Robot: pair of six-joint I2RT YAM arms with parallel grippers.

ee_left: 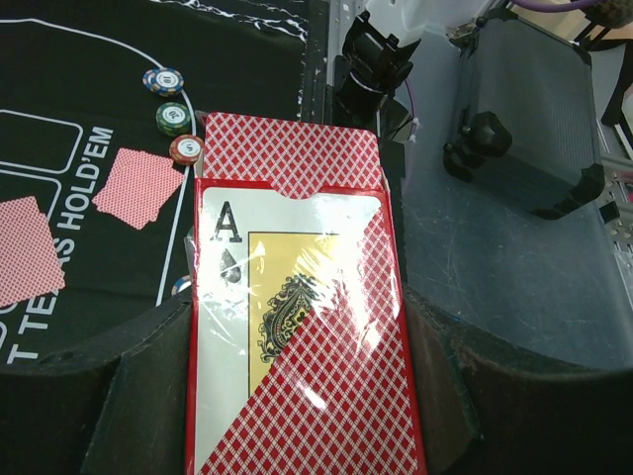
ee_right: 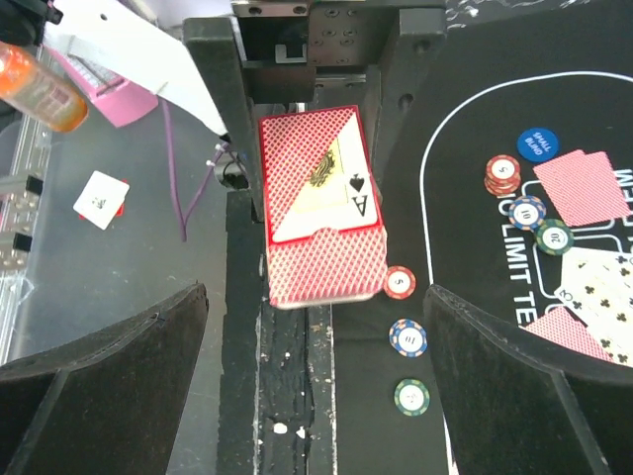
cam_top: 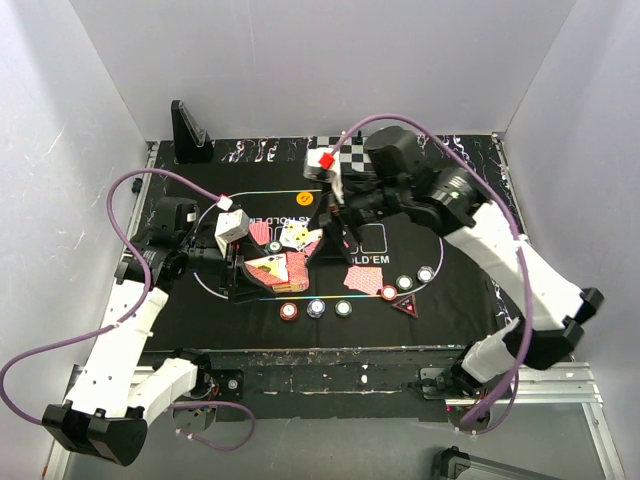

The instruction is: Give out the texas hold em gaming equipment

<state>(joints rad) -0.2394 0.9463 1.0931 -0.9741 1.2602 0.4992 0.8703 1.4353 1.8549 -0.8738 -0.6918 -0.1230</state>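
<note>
My left gripper (cam_top: 243,268) is shut on a red card box (ee_left: 297,336) with an ace of spades on its face. Red-patterned-back cards (ee_left: 292,153) stick out of its open end. In the right wrist view the box (ee_right: 318,188) hangs in the left gripper, and the cards' end (ee_right: 326,269) lies between my open, empty right gripper's (ee_right: 315,297) fingertips, untouched. Face-down cards (cam_top: 362,280) and face-up cards (cam_top: 295,237) lie on the mat. Chips (cam_top: 316,307) line its near edge, with more (cam_top: 404,283) at the right beside the dark red triangular marker (cam_top: 406,305).
The black hold'em mat (cam_top: 455,290) covers the table. A chessboard (cam_top: 352,150) lies at the back under the right arm. A black stand (cam_top: 188,130) is at the back left. A chip stack (ee_right: 501,176) and a blue chip (ee_right: 537,143) lie near more cards (ee_right: 584,188).
</note>
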